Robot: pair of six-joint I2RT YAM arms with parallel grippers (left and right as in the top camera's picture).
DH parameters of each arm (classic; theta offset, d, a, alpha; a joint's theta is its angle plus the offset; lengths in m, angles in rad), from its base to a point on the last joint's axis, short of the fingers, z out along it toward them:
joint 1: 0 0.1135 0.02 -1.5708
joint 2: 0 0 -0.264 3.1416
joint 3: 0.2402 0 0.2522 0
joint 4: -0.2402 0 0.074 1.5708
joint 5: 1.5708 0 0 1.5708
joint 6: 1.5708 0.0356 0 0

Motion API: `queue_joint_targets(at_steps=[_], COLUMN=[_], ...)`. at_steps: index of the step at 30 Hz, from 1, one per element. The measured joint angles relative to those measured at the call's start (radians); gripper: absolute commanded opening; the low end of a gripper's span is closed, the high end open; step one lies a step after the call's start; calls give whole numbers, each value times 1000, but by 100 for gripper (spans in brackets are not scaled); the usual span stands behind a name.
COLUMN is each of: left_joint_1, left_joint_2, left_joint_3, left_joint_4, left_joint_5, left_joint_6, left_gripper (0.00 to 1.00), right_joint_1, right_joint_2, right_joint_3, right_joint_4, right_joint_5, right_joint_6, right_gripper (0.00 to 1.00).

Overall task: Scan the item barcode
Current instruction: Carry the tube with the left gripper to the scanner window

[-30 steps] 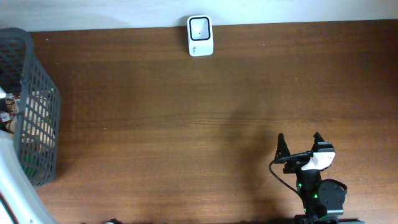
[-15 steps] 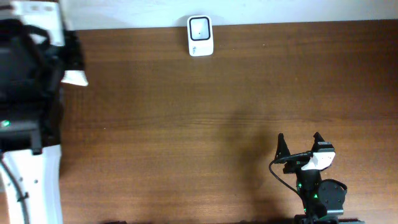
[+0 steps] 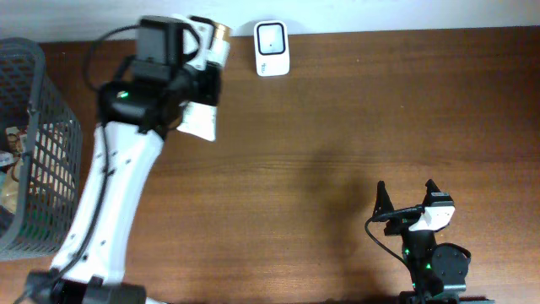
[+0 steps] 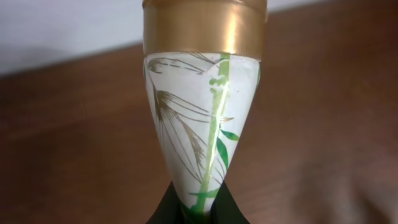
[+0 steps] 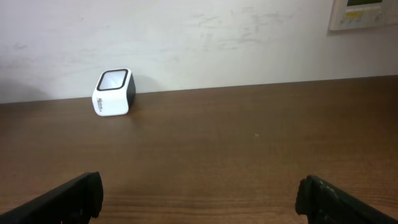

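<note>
Left gripper (image 3: 201, 84) is clamping the middle of the tube (image 4: 205, 118), which is hanging above the desk (image 3: 337, 127) just beside the scanner (image 3: 271, 49), on its basket (image 3: 51, 127) side, gold band pointing toward the wall. Right gripper (image 3: 407, 192) is standing fully released, well apart from the scanner. Tube is judged light, soft-walled and glossy, so likely to slip or dent; the flat crimp is sticking out free past the fingers. No barcode is showing
</note>
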Motion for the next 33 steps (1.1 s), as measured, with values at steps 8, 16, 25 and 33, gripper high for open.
queue_joint_targets(at_steps=[8,16,25,33], left_joint_1=[-92,-96,-122,-226], left_joint_2=[160,281,418,484], left_joint_3=[0,0,0,-1], left_joint_4=[-1,10,-37,-94], left_joint_5=[45,46,46,44], left_joint_6=[-100,-373,-457,-472], left_gripper=[0,0,0,0], right_joint_1=[0,0,0,0], right_joint_2=[0,0,0,0], right_joint_3=[0,0,0,0], right_joint_4=[0,0,0,0], right_joint_5=[0,0,0,0], right_joint_6=[0,1,0,0], right_gripper=[98,98,98,98])
